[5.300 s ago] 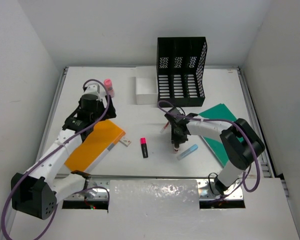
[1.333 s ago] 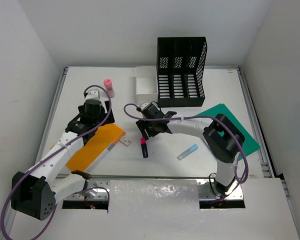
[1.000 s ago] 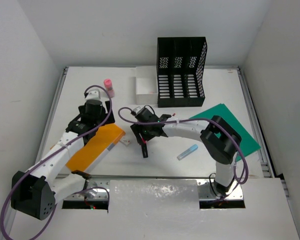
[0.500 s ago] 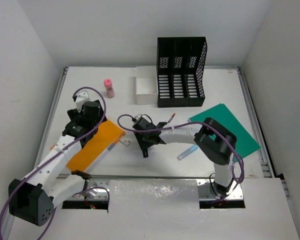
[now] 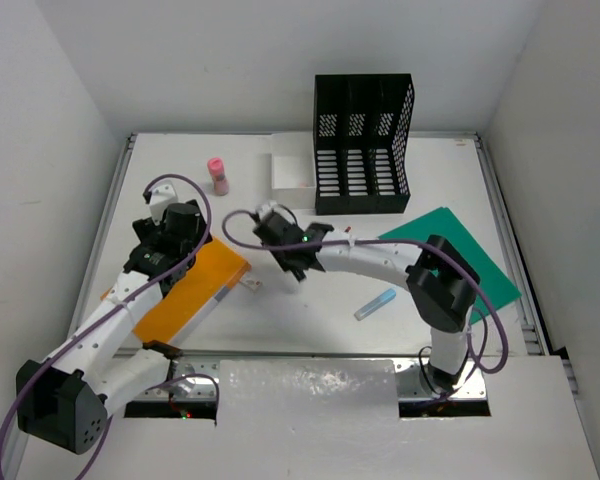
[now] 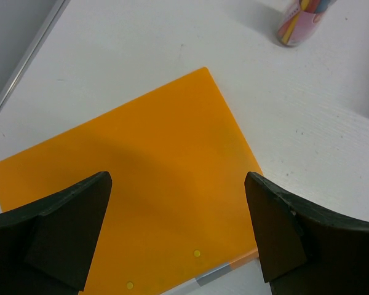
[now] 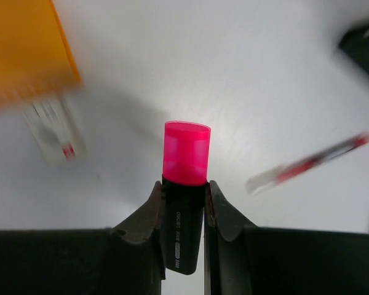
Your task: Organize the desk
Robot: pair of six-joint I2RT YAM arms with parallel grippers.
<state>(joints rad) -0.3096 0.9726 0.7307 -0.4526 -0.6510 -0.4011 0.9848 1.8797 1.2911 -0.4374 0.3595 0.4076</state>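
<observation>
The left pincer (image 6: 177, 184) hangs with jaws wide apart over an orange folder (image 6: 141, 172) lying flat on the white, walled worktop (image 5: 280, 325) that spreads beneath both arms. A pink pen pot (image 5: 218, 175) stands beyond the folder. At centre, the right pincer (image 7: 183, 190) clamps a pink-capped highlighter (image 7: 186, 153) above the surface, a red pen (image 7: 310, 161) lying nearby. Further right are a white box (image 5: 292, 172), black file rack (image 5: 363, 130), blue marker (image 5: 375, 303) and green folder (image 5: 460, 255).
</observation>
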